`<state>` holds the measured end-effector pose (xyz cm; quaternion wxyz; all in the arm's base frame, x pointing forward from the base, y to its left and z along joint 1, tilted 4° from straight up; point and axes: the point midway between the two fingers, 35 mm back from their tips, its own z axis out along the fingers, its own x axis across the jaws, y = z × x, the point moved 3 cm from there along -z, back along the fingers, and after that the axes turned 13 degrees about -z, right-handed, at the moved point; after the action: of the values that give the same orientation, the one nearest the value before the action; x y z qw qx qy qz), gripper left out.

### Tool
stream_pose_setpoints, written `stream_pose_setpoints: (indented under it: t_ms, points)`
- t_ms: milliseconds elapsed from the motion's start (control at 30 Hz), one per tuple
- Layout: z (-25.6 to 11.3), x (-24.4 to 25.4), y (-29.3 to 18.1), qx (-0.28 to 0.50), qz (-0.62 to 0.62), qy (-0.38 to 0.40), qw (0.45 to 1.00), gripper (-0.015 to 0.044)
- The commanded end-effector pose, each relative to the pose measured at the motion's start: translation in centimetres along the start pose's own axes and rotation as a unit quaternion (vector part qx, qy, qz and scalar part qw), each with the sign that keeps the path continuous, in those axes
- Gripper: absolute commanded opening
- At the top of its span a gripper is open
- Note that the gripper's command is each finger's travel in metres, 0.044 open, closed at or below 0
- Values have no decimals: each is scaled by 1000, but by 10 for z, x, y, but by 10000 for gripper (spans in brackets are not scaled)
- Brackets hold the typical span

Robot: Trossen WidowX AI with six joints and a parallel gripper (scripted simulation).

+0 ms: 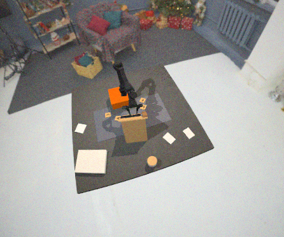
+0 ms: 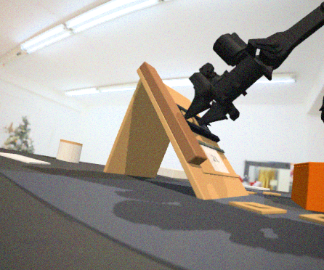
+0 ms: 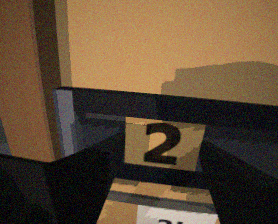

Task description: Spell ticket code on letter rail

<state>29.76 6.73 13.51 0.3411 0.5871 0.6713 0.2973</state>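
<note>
The sloped wooden board point(image 1: 135, 131) point(image 2: 221, 188) point(image 3: 125, 45) carries a black rail point(image 2: 205, 131) point(image 3: 115, 102). My gripper point(image 1: 134, 114) point(image 2: 195, 120) point(image 3: 162, 141) is shut on the tile with a 2 point(image 3: 187, 150), which sits upright between the rail's bars. A brown block point(image 1: 144, 114) point(image 2: 178, 126) point(image 3: 20, 75) stands at the rail's left end in the wrist view; a dark stretch and one finger lie between it and the tile. The ticket point(image 2: 218, 159) point(image 3: 150, 215) is below the rail, its print cut off in the wrist view. Loose tiles point(image 1: 107, 114) point(image 1: 118, 118) point(image 1: 142, 100) point(image 1: 143, 107) lie near the board, letters unclear.
An orange box point(image 1: 118, 98) point(image 2: 317, 188) stands beside the arm. White cards point(image 1: 80, 128) point(image 1: 169, 138) point(image 1: 188, 133), a white slab point(image 1: 91, 161) and a round canister point(image 1: 152, 161) point(image 2: 69, 152) are on the dark counter around the board.
</note>
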Motion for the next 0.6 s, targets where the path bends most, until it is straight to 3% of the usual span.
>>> stream_pose_setpoints:
  t_ms: [0, 567]
  points:
    - [0, 3, 2, -1, 2, -1, 1000, 0]
    - [0, 12, 4, -1, 2, -1, 1000, 0]
